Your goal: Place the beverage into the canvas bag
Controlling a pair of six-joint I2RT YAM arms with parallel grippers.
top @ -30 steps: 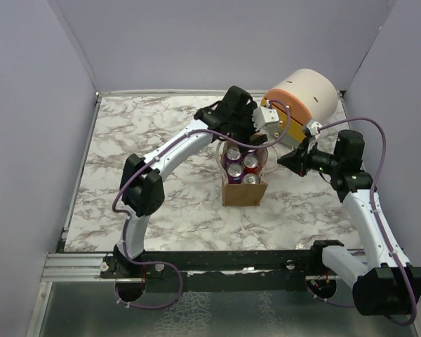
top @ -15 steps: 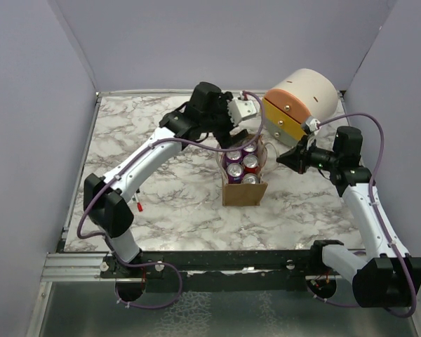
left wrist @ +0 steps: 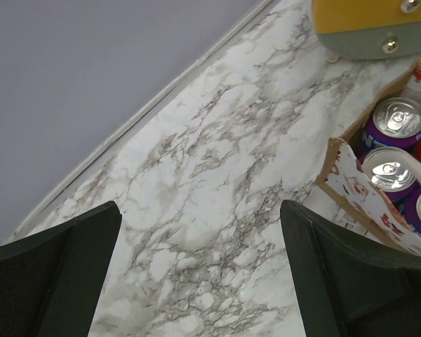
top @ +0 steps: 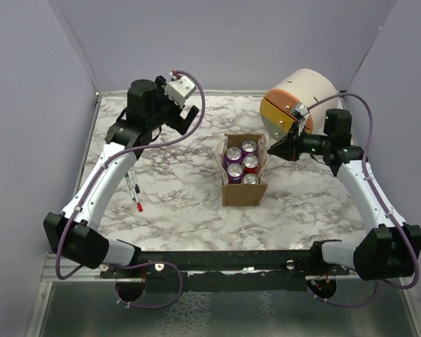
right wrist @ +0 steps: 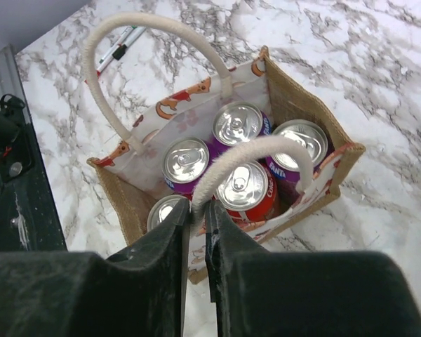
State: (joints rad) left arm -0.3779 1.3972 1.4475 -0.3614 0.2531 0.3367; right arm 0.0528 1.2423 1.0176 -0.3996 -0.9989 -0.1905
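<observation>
Over the canvas bag [right wrist: 299, 105], my right gripper [right wrist: 197, 210] pinches its limp handle [right wrist: 259, 144]; loaded cans [right wrist: 237, 125] likely heavy. Left gripper [left wrist: 196, 232] wide, empty.

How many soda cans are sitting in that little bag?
5 cans, all standing in the canvas bag: two in the far row, two in the middle, one near-right. No sixth hides in the near-left corner.

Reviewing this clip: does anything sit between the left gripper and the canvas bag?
Nothing visible does. Only bare marble tabletop lies between the open left gripper and the canvas bag. The markers lie off to the side, nearer the left arm's base. The right gripper pinches one bag handle.
</observation>
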